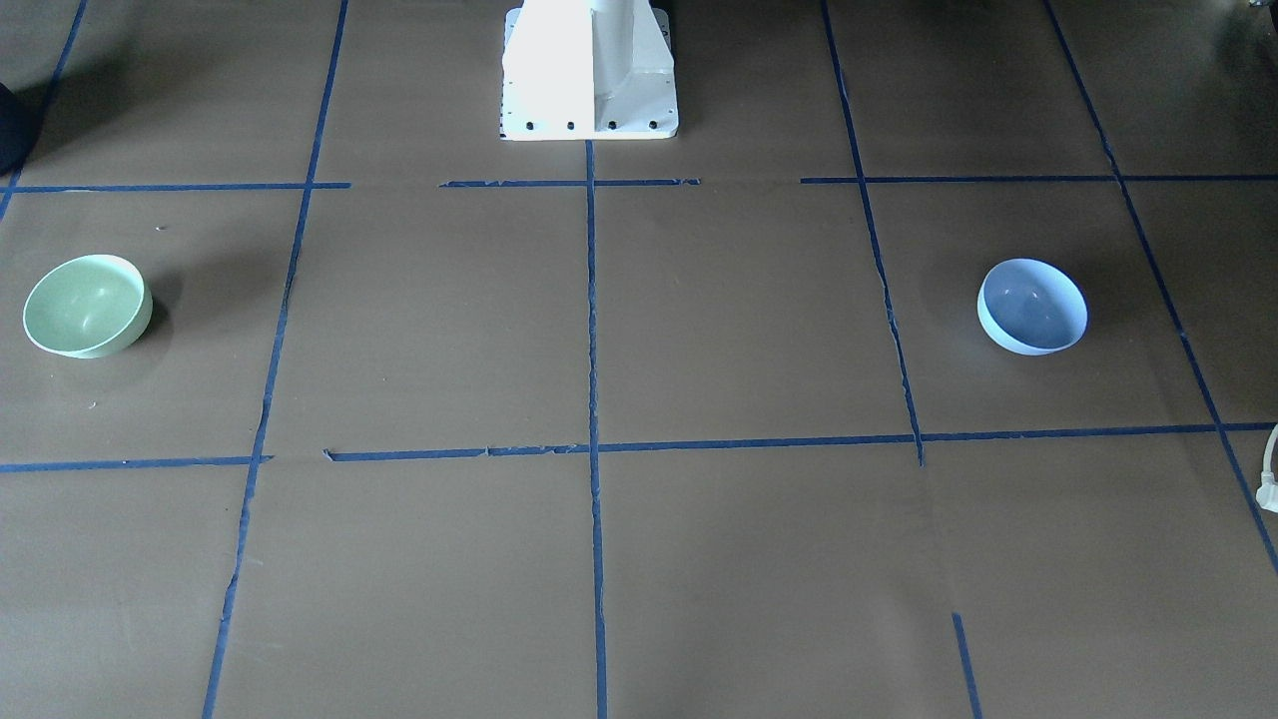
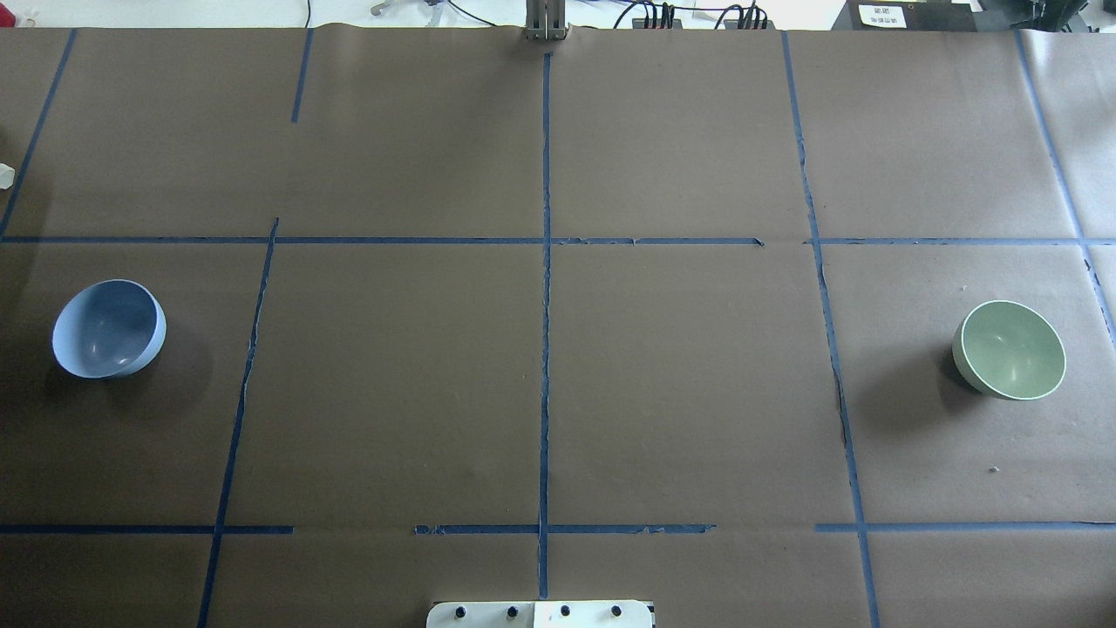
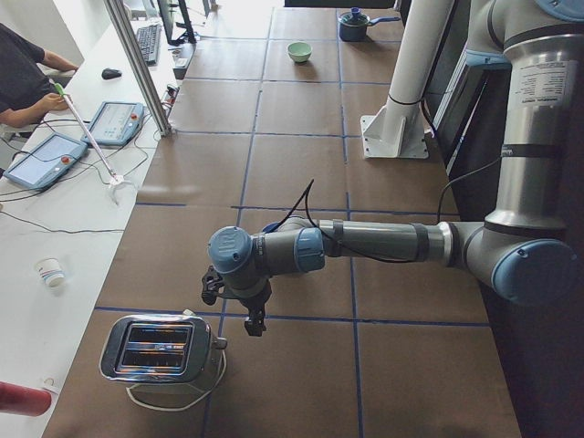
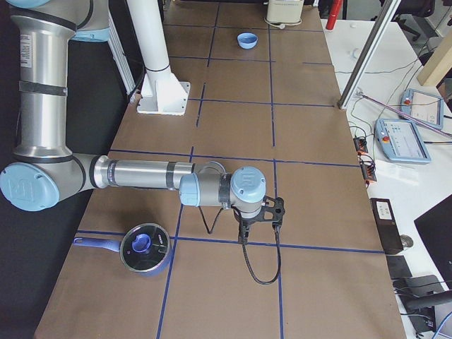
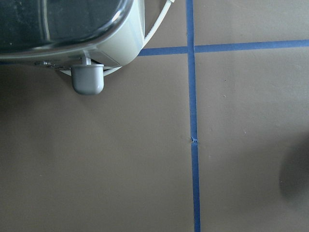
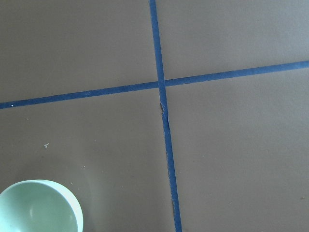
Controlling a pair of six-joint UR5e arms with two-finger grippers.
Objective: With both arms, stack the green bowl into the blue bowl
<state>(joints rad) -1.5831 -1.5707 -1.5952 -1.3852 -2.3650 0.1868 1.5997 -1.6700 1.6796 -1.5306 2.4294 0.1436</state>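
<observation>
Green bowl [image 2: 1009,350] stands upright at the robot's right end of the surface [image 2: 558,392]; blue bowl [image 2: 109,329] well apart at its left end. Left hand [image 3: 254,324] and right hand [image 4: 244,236]: open. Recommend pinching the green rim squarely and lifting level

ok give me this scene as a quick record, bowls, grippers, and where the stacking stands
green bowl: open side up, empty, on the robot's right side of the table
blue bowl: open side up, empty, on the robot's left side
bowls apart: yes, most of the table between them
left gripper: near the toaster, open
right gripper: near the lidded pot, green bowl at its camera's edge, open
stacking: not started, neither bowl touched
</observation>
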